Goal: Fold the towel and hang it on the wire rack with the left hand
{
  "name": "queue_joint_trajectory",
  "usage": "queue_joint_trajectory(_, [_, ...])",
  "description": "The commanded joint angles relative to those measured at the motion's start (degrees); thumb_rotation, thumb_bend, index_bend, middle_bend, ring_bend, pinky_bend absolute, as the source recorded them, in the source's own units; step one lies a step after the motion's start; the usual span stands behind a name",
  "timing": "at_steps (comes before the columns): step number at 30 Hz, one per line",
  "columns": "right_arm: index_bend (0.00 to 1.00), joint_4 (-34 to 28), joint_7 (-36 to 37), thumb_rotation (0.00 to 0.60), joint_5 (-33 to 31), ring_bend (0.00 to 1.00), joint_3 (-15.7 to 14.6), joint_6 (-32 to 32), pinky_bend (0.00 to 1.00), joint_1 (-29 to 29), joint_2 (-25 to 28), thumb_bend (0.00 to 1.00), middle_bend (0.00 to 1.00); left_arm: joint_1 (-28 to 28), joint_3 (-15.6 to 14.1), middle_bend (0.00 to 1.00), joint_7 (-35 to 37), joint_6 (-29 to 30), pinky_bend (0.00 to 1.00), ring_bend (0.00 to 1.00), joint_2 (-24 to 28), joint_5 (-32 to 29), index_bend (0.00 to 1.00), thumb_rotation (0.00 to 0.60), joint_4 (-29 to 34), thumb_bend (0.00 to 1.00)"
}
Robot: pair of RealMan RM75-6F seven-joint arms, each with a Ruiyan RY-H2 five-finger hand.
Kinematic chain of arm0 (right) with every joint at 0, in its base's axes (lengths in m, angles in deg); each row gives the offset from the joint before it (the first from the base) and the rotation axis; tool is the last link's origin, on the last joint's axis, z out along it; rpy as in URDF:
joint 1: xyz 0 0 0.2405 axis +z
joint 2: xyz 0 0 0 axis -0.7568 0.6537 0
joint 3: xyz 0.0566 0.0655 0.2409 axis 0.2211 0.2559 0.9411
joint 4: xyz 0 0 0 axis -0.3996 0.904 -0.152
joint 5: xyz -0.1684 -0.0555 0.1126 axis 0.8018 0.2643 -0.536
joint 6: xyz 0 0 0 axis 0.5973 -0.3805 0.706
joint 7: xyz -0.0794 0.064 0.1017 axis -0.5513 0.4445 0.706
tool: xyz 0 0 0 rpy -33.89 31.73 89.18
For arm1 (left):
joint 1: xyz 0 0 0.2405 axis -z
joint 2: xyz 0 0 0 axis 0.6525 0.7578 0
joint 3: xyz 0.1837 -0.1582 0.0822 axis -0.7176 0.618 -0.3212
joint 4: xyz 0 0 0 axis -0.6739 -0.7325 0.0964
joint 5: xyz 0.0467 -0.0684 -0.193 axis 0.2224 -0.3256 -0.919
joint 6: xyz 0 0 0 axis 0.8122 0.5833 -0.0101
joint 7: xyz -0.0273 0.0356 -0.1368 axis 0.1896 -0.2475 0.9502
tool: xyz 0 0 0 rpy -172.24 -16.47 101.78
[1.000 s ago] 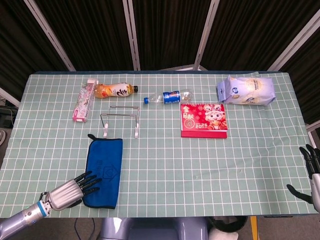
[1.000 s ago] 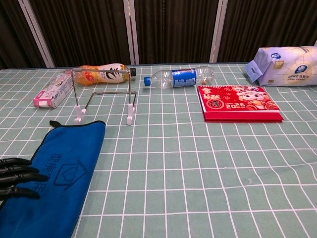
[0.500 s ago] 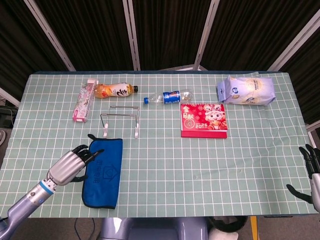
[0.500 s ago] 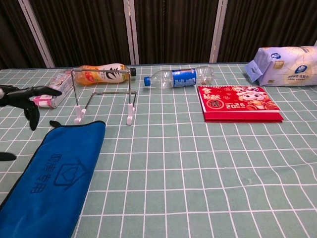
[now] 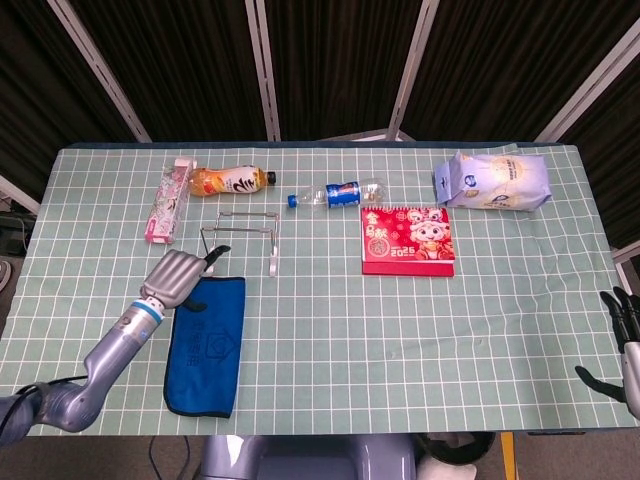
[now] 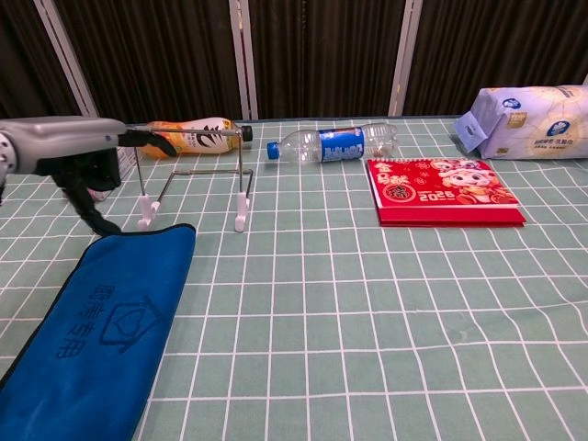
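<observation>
The blue towel (image 5: 208, 345) lies flat as a long strip near the front left of the table, and the chest view shows it low on the left (image 6: 101, 331). The wire rack (image 5: 240, 240) stands just beyond its far end, also in the chest view (image 6: 193, 179). My left hand (image 5: 180, 272) hovers over the towel's far left corner, back of the hand up. In the chest view the left hand (image 6: 87, 170) has its dark fingers (image 6: 92, 202) pointing down towards that corner, holding nothing. My right hand (image 5: 622, 335) stays at the table's right edge, fingers spread and empty.
Behind the rack lie an orange drink bottle (image 5: 232, 181), a pink box (image 5: 168, 203) and a clear water bottle (image 5: 337, 193). A red calendar (image 5: 407, 240) lies mid-table, and a white and blue bag (image 5: 492, 181) sits at the back right.
My left hand has travelled from the towel's near end, along its left side, up to its far corner by the rack. The towel and the right hand have not moved.
</observation>
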Motion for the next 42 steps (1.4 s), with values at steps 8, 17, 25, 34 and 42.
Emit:
queue_joint_trajectory(8, [0.03,0.42,-0.16,0.6,-1.54,0.0,0.35,1.66,0.0,0.71,-0.19,0.0,0.0,6.54,0.88,0.97,-5.11,-5.59,1.0,0.91,-8.97,-11.06,0.27,0.6,-8.89,0.26])
queue_joint_trajectory(17, [0.04,0.66,-0.31,0.6,-2.25,0.0,0.44,2.34,0.0,0.97,-0.33,0.0,0.0,8.42,0.92,0.97,-4.62,-7.29,1.0,0.91,-12.31,-14.86,0.3,0.6,-15.04,0.35])
queue_joint_trajectory(25, [0.04,0.92,-0.27,0.6,-2.67,0.0,0.53,2.59,0.0,1.08,-0.45,0.0,0.0,8.79,-0.24,0.97,-4.65,-7.55,1.0,0.91,-13.81,-15.6,0.31,0.6,-17.86,0.35])
queue_joint_trajectory(34, [0.05,1.01,-0.32,0.6,-2.79,0.0,0.48,2.91,0.0,1.23,-0.52,0.0,0.0,8.63,-1.0,0.97,-3.36,-8.06,1.0,0.91,-15.56,-14.54,0.34,0.6,-20.35,0.36])
queue_joint_trajectory(42, [0.15,1.11,-0.42,0.6,-2.83,0.0,0.41,3.2,0.0,1.38,-0.58,0.0,0.0,7.74,-1.33,0.97,-1.06,-7.39,1.0,0.91,-17.16,-10.9,0.38,0.6,-22.18,0.37])
